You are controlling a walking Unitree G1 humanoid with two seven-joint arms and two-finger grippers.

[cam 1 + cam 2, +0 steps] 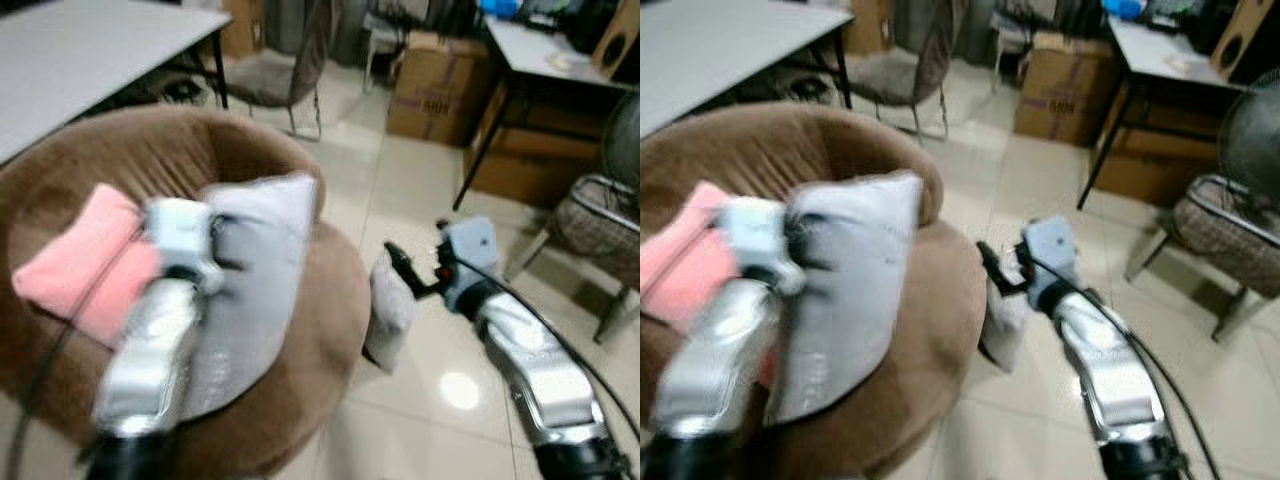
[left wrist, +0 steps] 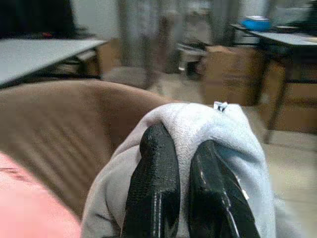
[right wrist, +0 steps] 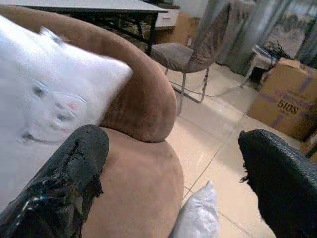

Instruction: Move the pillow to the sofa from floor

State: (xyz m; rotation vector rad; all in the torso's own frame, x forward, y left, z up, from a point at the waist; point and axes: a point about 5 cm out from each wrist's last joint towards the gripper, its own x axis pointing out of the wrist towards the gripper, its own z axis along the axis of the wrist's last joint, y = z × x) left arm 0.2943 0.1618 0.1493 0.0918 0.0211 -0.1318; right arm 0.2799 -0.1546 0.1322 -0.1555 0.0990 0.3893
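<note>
Pinching a grey pillow (image 1: 250,290) over the brown sofa (image 1: 300,400), left gripper (image 2: 181,193) fingers pressed together, right gripper (image 3: 173,173) spread wide

Both eye views are smeared with motion blur, so we cannot read the left gripper (image 1: 222,245) against the grey pillow (image 1: 250,290); its fingertips sink into the fabric at our 11 o'clock. The pink cushion (image 1: 85,262) is partly covered by the left arm. A second grey pillow (image 1: 388,310) on the floor at 1 o'clock is half hidden behind the brown sofa (image 1: 330,330). The cardboard box (image 3: 292,99) print reads 510S.
</note>
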